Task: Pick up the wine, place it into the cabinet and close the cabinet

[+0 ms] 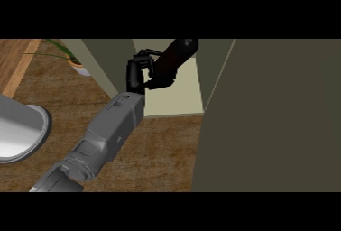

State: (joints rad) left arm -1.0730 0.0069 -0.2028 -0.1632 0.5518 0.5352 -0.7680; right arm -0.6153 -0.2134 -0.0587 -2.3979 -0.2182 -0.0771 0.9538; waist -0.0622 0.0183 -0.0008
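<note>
Currently the wine [174, 56], a dark bottle, is inside the open cabinet [174, 104], above its pale shelf; the hand [141, 72] is curled round it; judged: placement nearly done, release and closing the door [273, 117] remain.

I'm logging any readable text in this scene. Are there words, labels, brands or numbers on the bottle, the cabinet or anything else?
None: no text reads anywhere. The dark wine bottle, held by the hand inside the cabinet, shows no label; the cabinet door is plain.
</note>
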